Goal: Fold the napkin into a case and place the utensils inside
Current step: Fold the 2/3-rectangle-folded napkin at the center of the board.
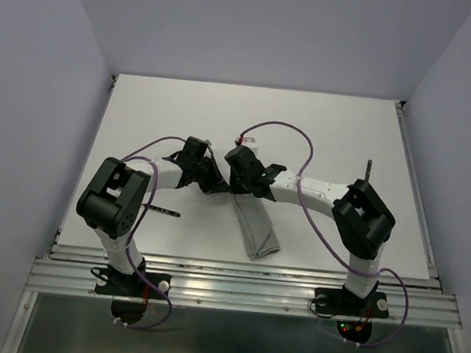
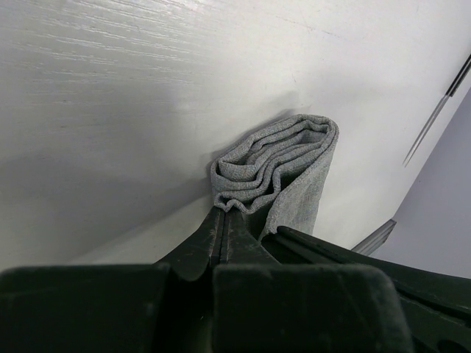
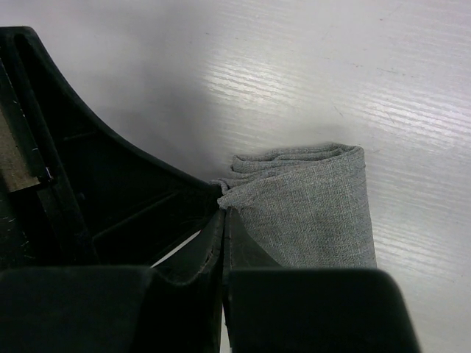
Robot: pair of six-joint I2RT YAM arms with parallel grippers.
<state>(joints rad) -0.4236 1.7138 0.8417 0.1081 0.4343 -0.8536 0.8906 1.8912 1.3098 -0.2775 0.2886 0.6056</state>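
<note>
The napkin is folded into a narrow grey case [image 1: 257,229] that lies lengthwise in the middle of the table. My left gripper [image 1: 215,185] and right gripper [image 1: 242,190] meet at its far end. In the left wrist view the left gripper [image 2: 224,212] is shut on one lip of the layered open end of the case [image 2: 283,158]. In the right wrist view the right gripper [image 3: 223,209] is shut on the edge of the case [image 3: 309,206]. One utensil [image 1: 165,212] lies by the left arm. Another utensil [image 1: 369,171] lies behind the right arm and also shows in the left wrist view [image 2: 433,121].
The white table [image 1: 307,125] has a metal rail [image 1: 243,271] along its near edge. Grey walls stand close on both sides. The two arms' cables [image 1: 305,150] arch above the middle of the table.
</note>
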